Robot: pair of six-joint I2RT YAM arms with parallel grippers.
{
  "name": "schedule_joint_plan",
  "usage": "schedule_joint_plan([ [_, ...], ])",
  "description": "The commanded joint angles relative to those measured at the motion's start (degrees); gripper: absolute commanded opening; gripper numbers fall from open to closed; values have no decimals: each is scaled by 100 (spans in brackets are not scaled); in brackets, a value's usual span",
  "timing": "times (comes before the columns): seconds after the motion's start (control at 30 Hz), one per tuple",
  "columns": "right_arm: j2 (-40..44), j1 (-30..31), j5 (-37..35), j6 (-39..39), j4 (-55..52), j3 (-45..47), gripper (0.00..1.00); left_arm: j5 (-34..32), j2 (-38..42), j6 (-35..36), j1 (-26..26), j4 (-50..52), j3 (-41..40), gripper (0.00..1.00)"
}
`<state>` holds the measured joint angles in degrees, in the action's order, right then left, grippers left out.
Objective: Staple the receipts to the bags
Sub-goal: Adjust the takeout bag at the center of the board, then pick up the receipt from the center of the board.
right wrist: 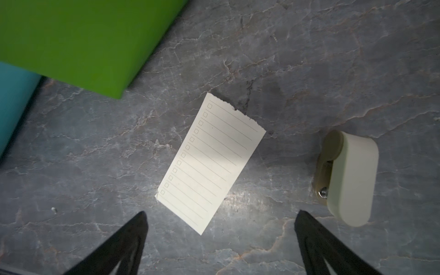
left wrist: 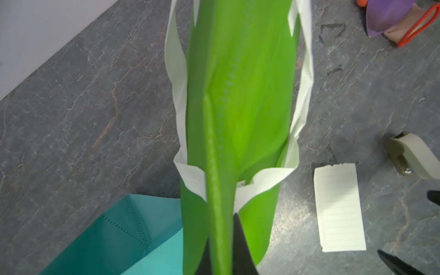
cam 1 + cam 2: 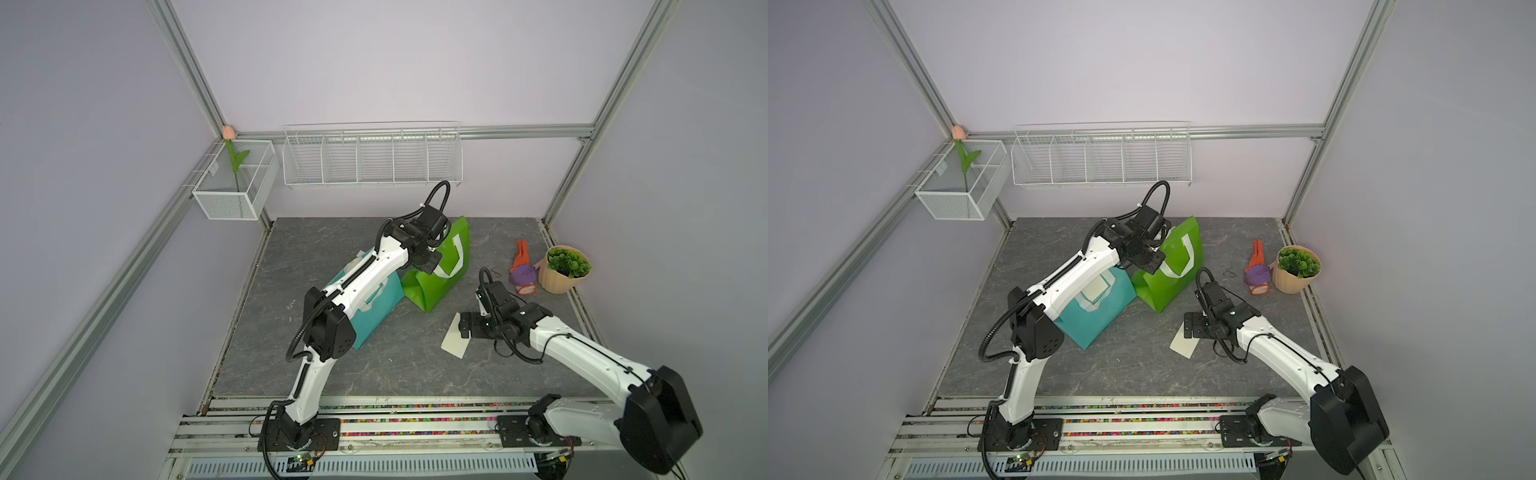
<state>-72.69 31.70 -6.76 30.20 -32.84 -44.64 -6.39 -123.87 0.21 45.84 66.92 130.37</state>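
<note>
Steadying step: the left tool is clenched on the top ridge of the green bag, mid-frame. The right tool hangs released over the receipt, which lies flat at frame centre on the surface, left of the stapler. Next, probably, it must pinch up that thin slip.

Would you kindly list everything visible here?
teal bag: 1, teal, mid-table
green bag: 1, green, beside teal bag
loose receipt: 1, cream, on table
second receipt: 1, cream, on teal bag
stapler: 1, white, beside loose receipt
plant pot: 1, beige, right edge
oddments: unclear, orange-purple, by plant pot
wire shelf: 1, white, back wall
mesh basket: 1, white, left wall, holding tulip
left gripper: 1, black, shut on green bag
right gripper: 1, black, open over loose receipt
</note>
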Motion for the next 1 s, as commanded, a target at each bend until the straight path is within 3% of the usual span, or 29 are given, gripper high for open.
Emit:
schedule_joint_plan([
  [0.0, -472, 164, -341, 346, 346, -48, 97, -89, 248, 362, -181, 682, 154, 0],
  [0.07, -778, 260, -470, 438, 447, -96, 96, 35, 315, 507, -306, 705, -45, 0],
  [0.17, -1147, 370, -563, 541, 672, -126, 95, 341, 531, 631, -507, 457, -492, 8],
  [0.2, -1214, 406, -624, 568, 753, -115, 95, 407, 626, 669, -524, 386, -594, 18],
  [0.27, -1265, 416, -675, 576, 831, -115, 95, 429, 816, 699, -524, 250, -780, 54],
  [0.37, -1066, 416, -748, 473, 739, -123, 95, 622, 1136, 775, -524, 86, -955, 75],
  [0.43, -764, 407, -800, 377, 720, -52, 96, 797, 1301, 827, -503, 63, -940, 82],
  [0.57, -76, 365, -854, 193, 570, 17, 100, 569, 1565, 670, -278, 76, -767, 87],
  [0.67, 446, 320, -923, 133, 448, 109, 90, 94, 1720, 552, 71, 42, -689, 95],
  [0.77, 872, 257, -1017, 5, 222, 162, 89, -84, 1849, 328, 382, -118, -718, 97],
  [0.9, 1325, 94, -1019, 23, 41, 316, 89, -273, 1972, 150, 640, -604, -1210, 97],
  [0.97, 1551, -57, -826, 150, 41, 420, 89, -26, 1955, -68, 652, -754, -1371, 95],
])
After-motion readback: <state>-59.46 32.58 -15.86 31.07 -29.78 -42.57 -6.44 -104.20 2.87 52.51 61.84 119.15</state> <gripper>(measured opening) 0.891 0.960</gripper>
